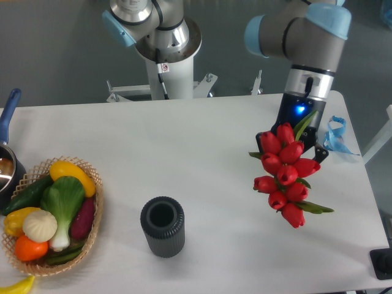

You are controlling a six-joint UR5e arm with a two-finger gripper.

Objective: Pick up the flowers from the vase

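Note:
The flowers [283,173], a bunch of red tulip buds with green leaves, hang in the air over the right side of the table, buds pointing toward the camera. My gripper [295,136] holds them from behind, mostly hidden by the buds; a dark finger [317,153] shows at the bunch's right side. The dark grey ribbed vase [162,226] stands empty near the table's front edge, well to the left of the flowers.
A wicker basket [93,211] of toy vegetables sits at the left front. A pot with a blue handle [8,113] is at the far left edge. A light blue ribbon [335,136] lies at the right rear. The arm's base [162,43] stands behind the table.

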